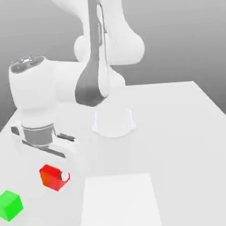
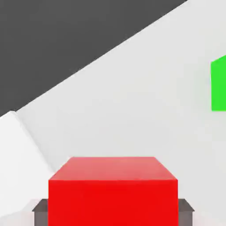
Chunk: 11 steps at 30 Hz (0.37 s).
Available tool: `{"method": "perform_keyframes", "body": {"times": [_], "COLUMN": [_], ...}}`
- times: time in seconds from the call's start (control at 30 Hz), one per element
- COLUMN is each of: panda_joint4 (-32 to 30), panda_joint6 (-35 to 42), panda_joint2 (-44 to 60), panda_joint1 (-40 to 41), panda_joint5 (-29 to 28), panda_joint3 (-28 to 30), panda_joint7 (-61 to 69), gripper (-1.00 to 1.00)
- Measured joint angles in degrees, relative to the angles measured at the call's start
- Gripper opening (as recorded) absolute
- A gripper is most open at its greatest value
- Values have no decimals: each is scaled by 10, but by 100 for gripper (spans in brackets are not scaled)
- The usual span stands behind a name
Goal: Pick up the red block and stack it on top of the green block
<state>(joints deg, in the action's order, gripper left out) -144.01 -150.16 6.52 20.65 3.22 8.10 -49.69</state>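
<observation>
The red block (image 1: 49, 175) is a small bright-red cube near the table's front, on the exterior view's left. My gripper (image 1: 54, 179) reaches down over it, one pale fingertip (image 1: 65, 176) pressed to its side. In the hand view the red block (image 2: 112, 190) sits close up, with grey finger pads (image 2: 40, 212) tight against both flanks, so my gripper (image 2: 112, 214) is shut on it. The green block (image 1: 9, 205) stands on the table a short way off toward the exterior view's left and front, apart from the red one. Its edge also shows as the green block (image 2: 219, 84) in the hand view.
The white table (image 1: 183, 143) spreads wide toward the exterior view's right. The arm's round base (image 1: 113, 122) stands at mid-table behind the blocks. A paler square patch (image 1: 119, 202) lies flat at the front centre. My wrist and hand body (image 1: 36, 110) hang above the red block.
</observation>
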Motion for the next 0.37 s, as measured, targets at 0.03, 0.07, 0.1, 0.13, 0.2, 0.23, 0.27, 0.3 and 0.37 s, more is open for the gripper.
{"method": "perform_keyframes", "body": {"times": [0.03,0.07,0.1,0.13,0.2,0.23,0.27,0.3,0.37], "panda_joint4": [21,41,56,64,71,73,74,74,74], "panda_joint6": [10,20,20,12,-19,-37,-48,-48,-48], "panda_joint2": [10,21,34,51,90,110,122,122,122], "panda_joint1": [12,25,35,42,53,58,61,61,61], "panda_joint5": [2,4,8,14,28,36,41,41,41], "panda_joint3": [12,22,29,29,23,17,14,14,14], "panda_joint7": [13,27,39,48,61,67,71,71,71], "gripper": [-100,-100,-100,-100,-100,-100,100,100,100]}}
